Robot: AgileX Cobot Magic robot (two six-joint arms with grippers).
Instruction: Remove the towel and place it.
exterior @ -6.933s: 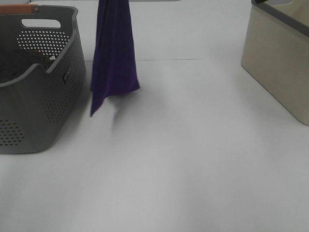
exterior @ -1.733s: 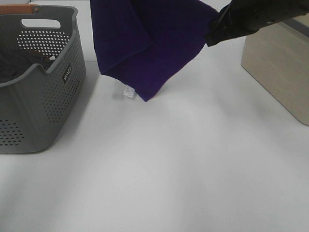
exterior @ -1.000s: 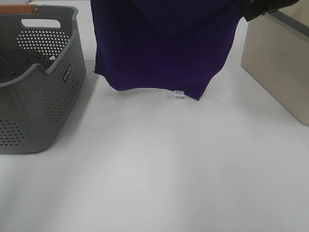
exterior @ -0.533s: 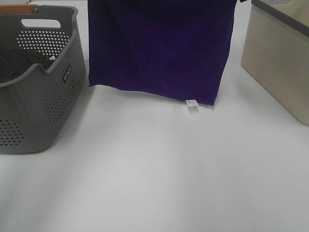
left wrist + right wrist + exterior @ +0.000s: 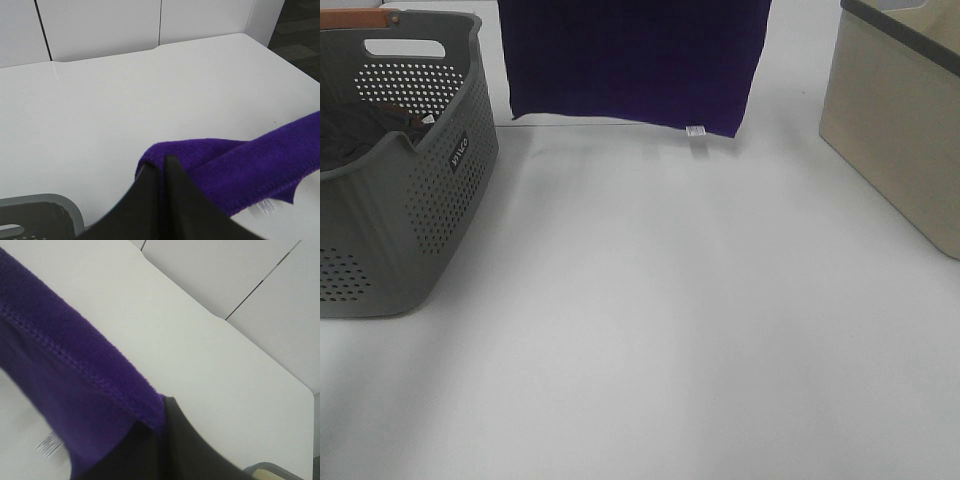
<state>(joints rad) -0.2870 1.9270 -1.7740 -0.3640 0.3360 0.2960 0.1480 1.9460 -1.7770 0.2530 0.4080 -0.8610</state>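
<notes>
From the high camera the purple towel (image 5: 630,60) hangs spread above the table (image 5: 660,330), its white tag (image 5: 696,130) at the lower edge. Left wrist view — left gripper (image 5: 161,172) pinched tight on the towel's (image 5: 235,172) corner. Right wrist view — right gripper (image 5: 162,415) clamped on the towel's (image 5: 65,390) other corner.

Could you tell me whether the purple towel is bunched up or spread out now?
Spread out: the towel hangs flat, each top corner pinched by the left gripper and right gripper.

Only the fingertips of each arm show, in the wrist views. Left gripper (image 5: 161,172): two matte black fingers (image 5: 176,200), smooth, tapering to narrow rounded tips. Right gripper (image 5: 162,412): same matte black finish, broad wedge-shaped fingers (image 5: 185,450). No cables, screws or markings visible.
</notes>
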